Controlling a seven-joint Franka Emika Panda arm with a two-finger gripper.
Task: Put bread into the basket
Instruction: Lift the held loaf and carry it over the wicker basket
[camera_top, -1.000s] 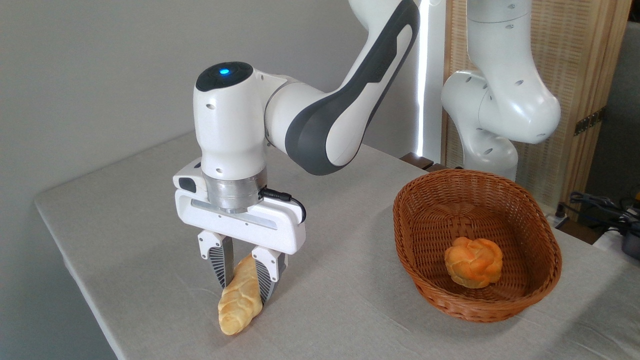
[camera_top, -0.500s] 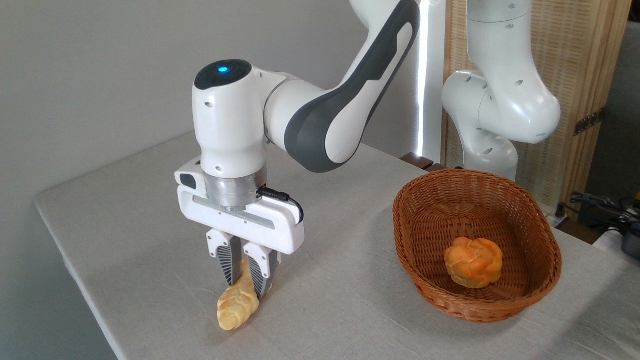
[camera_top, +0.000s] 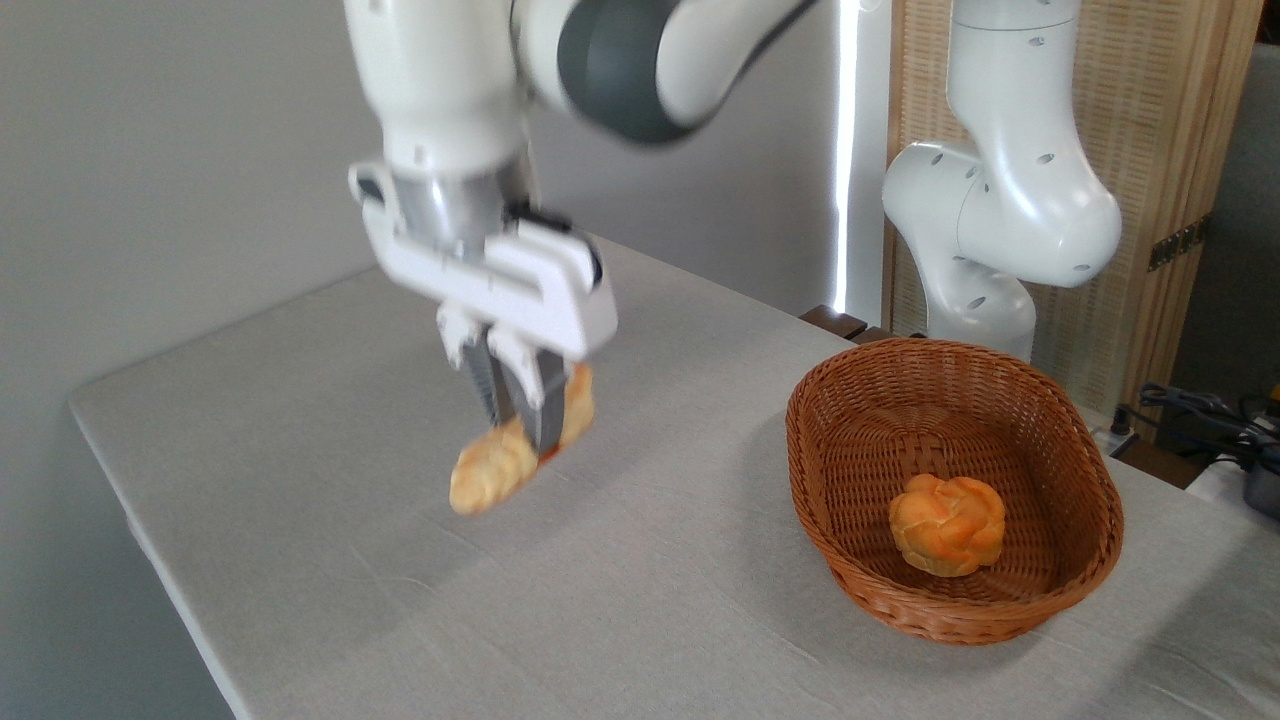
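1. Gripper (camera_top: 520, 425) clamped on the bread (camera_top: 495, 468), fingers (camera_top: 547, 405) pinching the loaf near its middle; narrow gap, loaf filling it.
2. Bread clear of the table (camera_top: 300, 420), hanging in the air, tilted: lower pale end toward the left and front, upper end poking out behind the fingers on the right.
3. Motion blur on gripper, wrist and loaf; fine braid detail not readable.
4. Basket (camera_top: 1090, 480) sitting on the table at the right, well apart from the gripper and the loaf.
5. Small round orange bun (camera_top: 947, 525) lying inside the basket, on its floor toward the near side.
6. Loaf not in the basket; held over bare tablecloth left of it.
7. Arm's white base column (camera_top: 1000, 200) standing behind the basket, at the table's far edge.
8. Cables (camera_top: 1200, 410) at the far right, off the table.
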